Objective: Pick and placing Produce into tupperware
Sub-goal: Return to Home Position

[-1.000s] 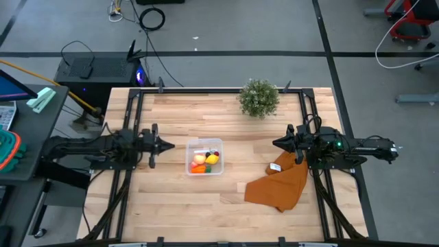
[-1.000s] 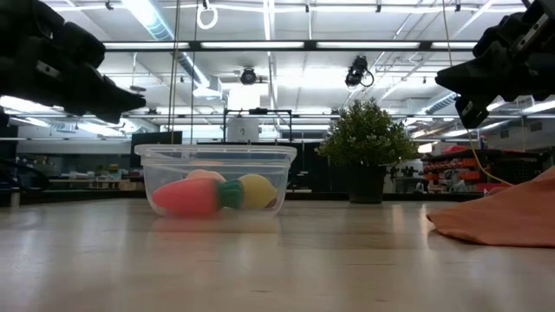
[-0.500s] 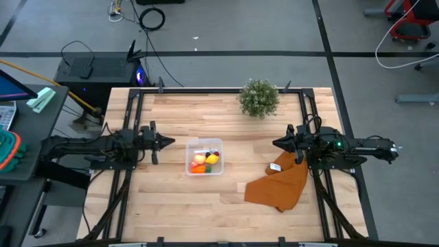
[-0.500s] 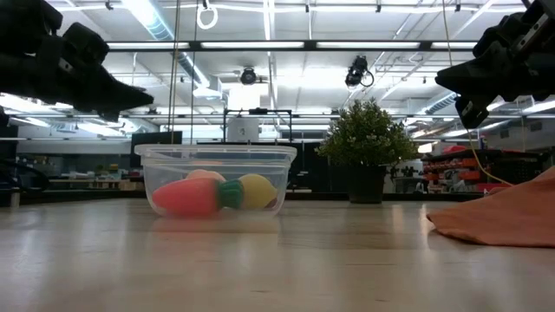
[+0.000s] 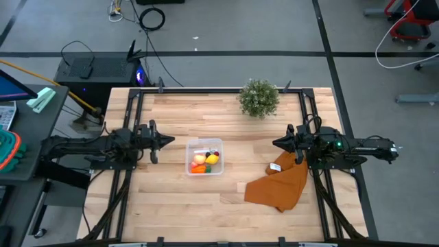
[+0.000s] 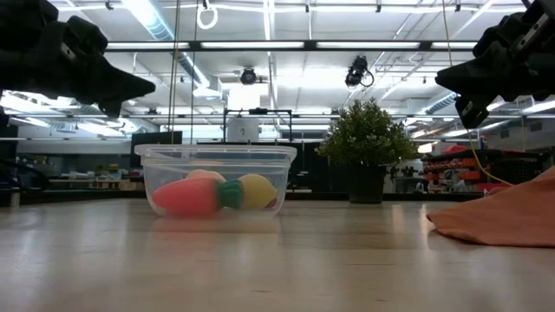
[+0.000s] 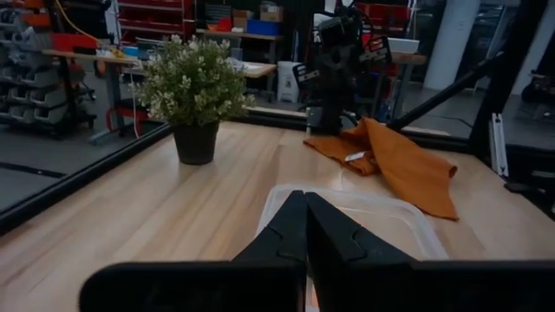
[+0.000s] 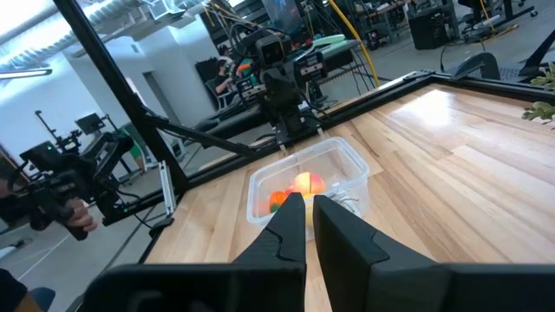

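The clear square tupperware (image 5: 204, 156) rests by its base on the wooden table, mid-table. Inside lie the orange carrot (image 5: 199, 168), the yellow lemon (image 5: 212, 160), the pale apple (image 5: 199, 158) and a tiny red piece (image 5: 214, 152). From table height the carrot (image 6: 195, 197) and lemon (image 6: 256, 191) show through the container's wall (image 6: 217, 156). My left gripper (image 5: 169, 143) hovers shut, level, just left of the container and above its rim (image 7: 305, 198). My right gripper (image 5: 276, 143) hangs shut to the container's right, over the cloth's far corner (image 8: 309, 201).
A brown-orange cloth (image 5: 278, 185) with a white tag lies crumpled under and in front of my right arm. A bushy potted plant (image 5: 259, 98) stands at the far edge. Black frame rails run along the table's left and right sides. Bare wood lies in front of the container.
My left gripper has risen a little beside the container and tipped from pointing slightly down to level. The right arm, the container and the produce have stayed where they were.
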Robot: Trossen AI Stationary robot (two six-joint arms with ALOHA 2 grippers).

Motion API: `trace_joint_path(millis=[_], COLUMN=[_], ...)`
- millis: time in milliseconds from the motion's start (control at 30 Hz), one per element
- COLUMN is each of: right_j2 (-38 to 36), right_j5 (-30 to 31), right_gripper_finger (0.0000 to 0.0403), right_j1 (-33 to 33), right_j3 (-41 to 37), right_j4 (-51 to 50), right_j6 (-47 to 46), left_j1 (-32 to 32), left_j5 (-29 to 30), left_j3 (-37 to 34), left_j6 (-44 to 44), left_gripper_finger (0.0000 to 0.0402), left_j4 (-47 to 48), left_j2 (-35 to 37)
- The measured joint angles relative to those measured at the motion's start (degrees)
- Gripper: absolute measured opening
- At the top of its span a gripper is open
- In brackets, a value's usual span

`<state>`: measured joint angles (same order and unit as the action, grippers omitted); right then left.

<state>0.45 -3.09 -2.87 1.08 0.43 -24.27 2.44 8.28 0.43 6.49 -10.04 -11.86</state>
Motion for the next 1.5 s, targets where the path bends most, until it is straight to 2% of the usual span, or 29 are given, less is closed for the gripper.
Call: trace_joint_path(millis=[333,567,633,767,867,1167,1500], right_j2=[0.0,0.0,0.0,0.0,0.0,0.0,0.0], right_j5=[0.0,0.0,0.0,0.0,0.0,0.0,0.0], right_gripper_finger=[0.0,0.0,0.0,0.0,0.0,0.0,0.0], right_j1=[0.0,0.0,0.0,0.0,0.0,0.0,0.0], right_j3=[0.0,0.0,0.0,0.0,0.0,0.0,0.0], right_j4=[0.0,0.0,0.0,0.0,0.0,0.0,0.0], right_j6=[0.0,0.2,3.6,16.4,20.2,19.4,19.4], left_j1=[0.0,0.0,0.0,0.0,0.0,0.0,0.0], left_j5=[-0.4,-0.4,-0.4,-0.4,-0.4,-0.4,-0.4], left_j3=[0.0,0.0,0.0,0.0,0.0,0.0,0.0], left_j6=[1.8,1.8,1.8,1.8,1.8,1.8,1.8], left_gripper_finger=[0.0039,0.0039,0.0035,0.0029,0.0028,0.004,0.0026], left_j4=[1.0,1.0,1.0,1.0,1.0,0.9,0.9], left_j2=[-0.1,-0.1,-0.1,-0.1,-0.1,-0.1,-0.1])
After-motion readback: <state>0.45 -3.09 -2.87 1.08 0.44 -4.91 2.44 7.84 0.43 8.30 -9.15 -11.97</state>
